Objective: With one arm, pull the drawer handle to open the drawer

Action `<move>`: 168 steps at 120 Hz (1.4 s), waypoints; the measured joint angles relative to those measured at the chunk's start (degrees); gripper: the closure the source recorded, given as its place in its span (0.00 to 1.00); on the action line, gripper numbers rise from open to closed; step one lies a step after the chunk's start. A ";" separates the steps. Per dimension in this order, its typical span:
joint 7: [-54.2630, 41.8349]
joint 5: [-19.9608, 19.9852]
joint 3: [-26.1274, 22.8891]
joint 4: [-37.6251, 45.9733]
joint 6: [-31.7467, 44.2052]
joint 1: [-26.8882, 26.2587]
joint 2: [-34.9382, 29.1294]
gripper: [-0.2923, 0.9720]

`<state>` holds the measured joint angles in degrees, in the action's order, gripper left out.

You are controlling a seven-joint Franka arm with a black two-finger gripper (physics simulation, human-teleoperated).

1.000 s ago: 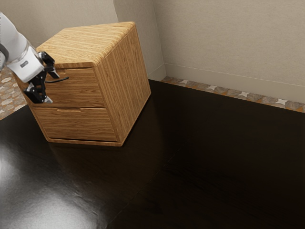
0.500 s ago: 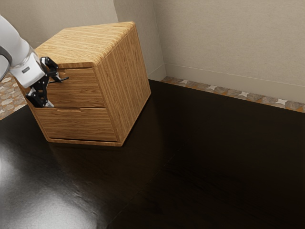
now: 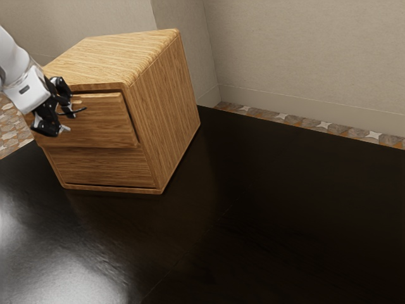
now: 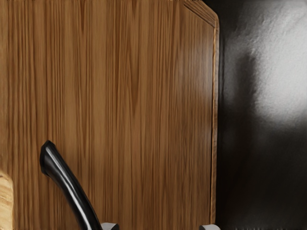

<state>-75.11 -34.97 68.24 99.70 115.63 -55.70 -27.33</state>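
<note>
Pulling is best done midway along the stiff handle (image 4: 60, 180), right at the claw (image 3: 61, 113); its clench cannot be told; the wooden drawer (image 3: 101, 123) is judged light-sliding.

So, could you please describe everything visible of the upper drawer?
The upper drawer has a light straight-grained wood front with a thin border and a curved glossy black handle. It stands partly out of the cabinet, above the flush lower drawer. The open tool sits at the handle, which lies beside one finger.
</note>
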 joint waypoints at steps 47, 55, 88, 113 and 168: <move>-0.14 0.25 -1.02 0.44 0.16 1.16 0.02 0.70; -0.13 0.33 -2.74 1.13 0.12 3.02 0.02 0.73; 0.15 0.51 -6.94 3.43 0.10 7.72 -0.01 0.73; 0.48 1.65 -12.12 5.95 0.17 13.79 0.00 0.74; 1.36 2.94 -23.90 13.50 0.59 26.93 -3.98 0.77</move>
<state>-73.75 -32.03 44.34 113.20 116.22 -28.77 -31.30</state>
